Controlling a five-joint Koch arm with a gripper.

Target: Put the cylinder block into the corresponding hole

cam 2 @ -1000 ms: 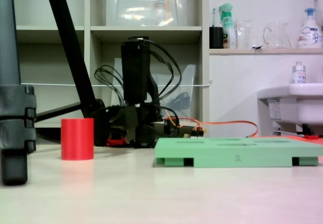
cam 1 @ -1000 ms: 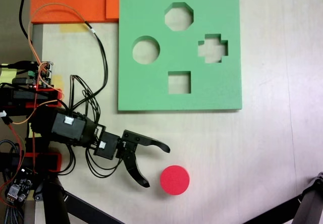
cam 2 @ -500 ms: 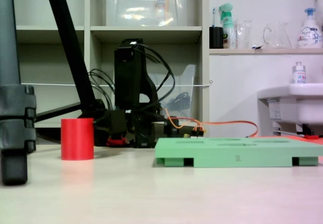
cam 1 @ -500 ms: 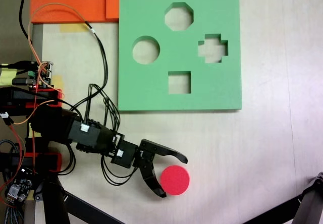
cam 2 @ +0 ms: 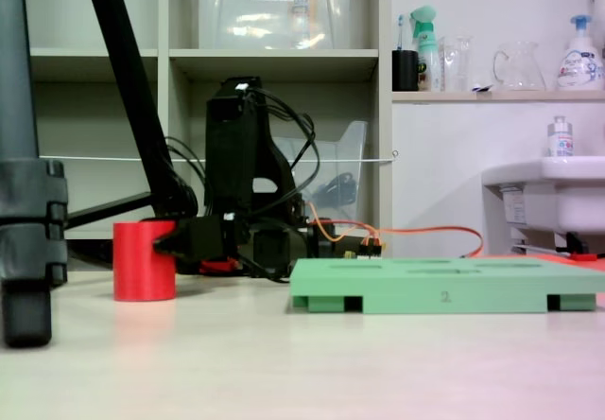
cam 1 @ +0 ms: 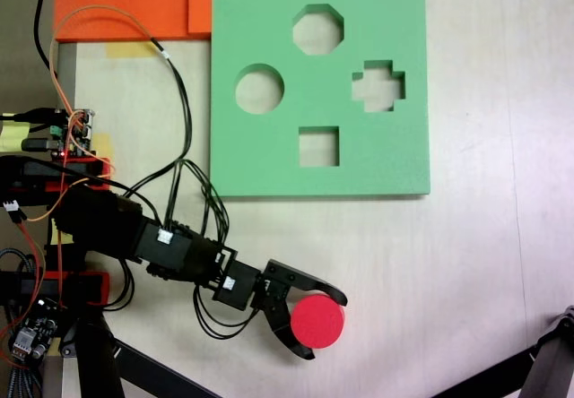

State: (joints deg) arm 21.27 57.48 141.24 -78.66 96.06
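**Jaws straddle the red cyl, not clamped**

Your gripper is low at the table, jaws partly open w/ one black finger on each side of the cylinder block. In the top-down fixed view the upper finger curls over the block's top edge and the lower finger hooks under its lower-left; can't tell if either is actually touching. In the low fixed view the gripper pokes in at the block's right side, about mid-height, block upright on the table.

The arm stretches from its base at the view's left, angling down and to the right, wrist nearly flat, black cables looping off it.

The block sits in the view's lower middle, well apart from the green board, below its bottom edge. The corresponding hole is at the board's left side, far from the block, w/ octagon, cross and square cutouts nearby.

Writing: a small "2" on the board's front edge in the low view. Bottle labels on the shelf too small to read.
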